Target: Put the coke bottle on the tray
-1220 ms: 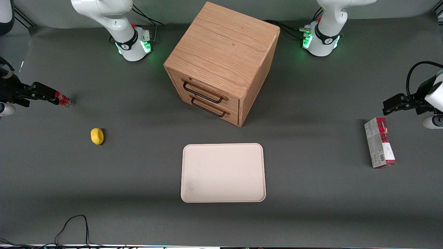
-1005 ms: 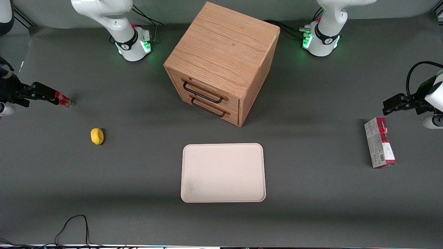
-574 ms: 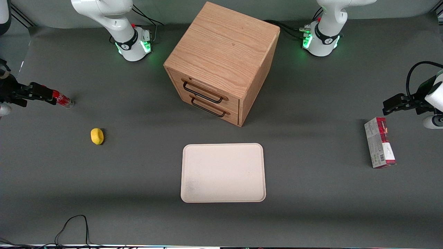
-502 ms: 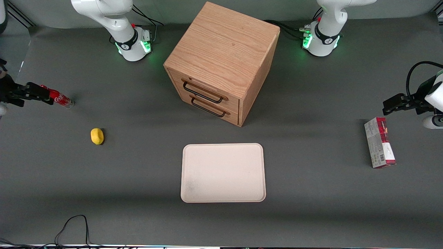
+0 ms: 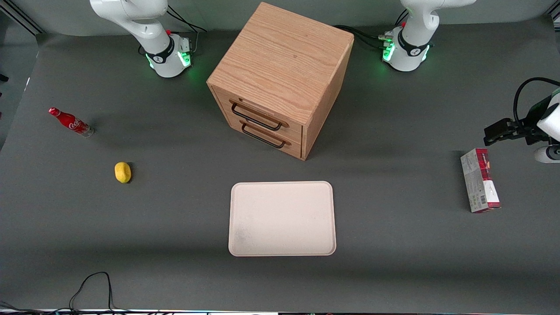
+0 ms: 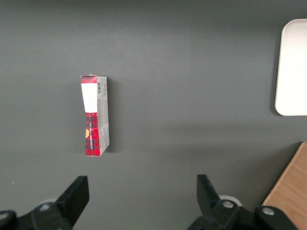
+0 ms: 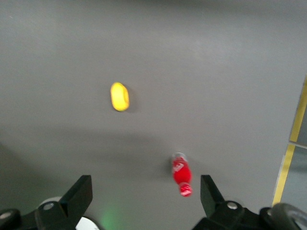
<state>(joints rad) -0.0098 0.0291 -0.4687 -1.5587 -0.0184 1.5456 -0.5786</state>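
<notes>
Front view: coke bottle [image 5: 70, 123] on dark table [image 5: 393, 245] at working arm's end, apart from everything. Yellow object [image 5: 123, 172] near it at bottle's 4 o'clock, nearer camera. Tray [image 5: 282, 218] bare at table middle, in front of wooden drawer cabinet [image 5: 280, 78]. Right wrist view: gripper [image 7: 146, 196] spread wide above table, fingers clear of bottle [image 7: 181, 174], holding nothing.

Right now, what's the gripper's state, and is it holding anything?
Gripper: open, holding nothing, above the table over the lying coke bottle.
</notes>
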